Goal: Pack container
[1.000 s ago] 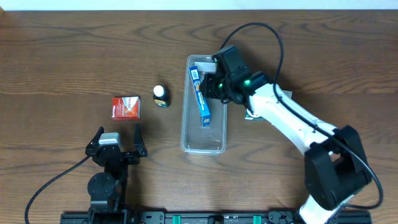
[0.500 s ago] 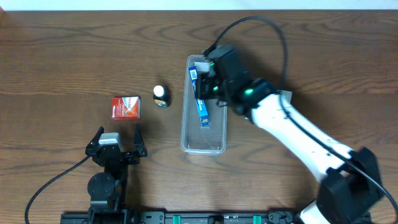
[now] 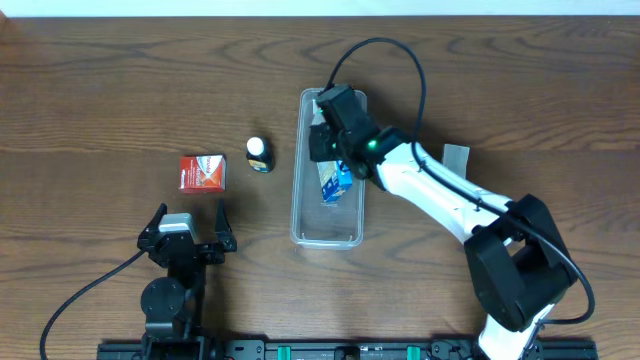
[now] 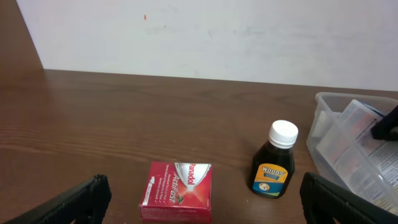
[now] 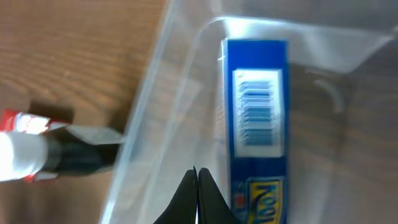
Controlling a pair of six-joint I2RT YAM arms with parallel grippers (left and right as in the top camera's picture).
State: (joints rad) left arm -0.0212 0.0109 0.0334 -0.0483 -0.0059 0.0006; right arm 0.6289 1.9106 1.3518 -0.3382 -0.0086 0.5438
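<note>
The container (image 3: 300, 215) is a long clear plastic bin at the table's middle. A blue box (image 3: 336, 182) lies inside it, partly hidden under my right arm. My right gripper (image 3: 322, 142) is shut and empty over the bin's far part. In the right wrist view its closed fingertips (image 5: 198, 180) sit just left of the blue box (image 5: 258, 124), inside the container wall (image 5: 149, 106). My left gripper (image 3: 187, 228) is open and empty near the front edge. The container's end also shows in the left wrist view (image 4: 348, 143).
A red Panadol box (image 3: 203, 172) (image 4: 177, 191) and a dark bottle with a white cap (image 3: 259, 153) (image 4: 275, 163) stand left of the container. The bottle also shows in the right wrist view (image 5: 74, 155). A grey patch (image 3: 455, 157) lies on the table right of the bin.
My right gripper has moved only slightly, and is still over the bin's far part. The blue box now looks shifted and partly covered by the arm. The left arm is still.
</note>
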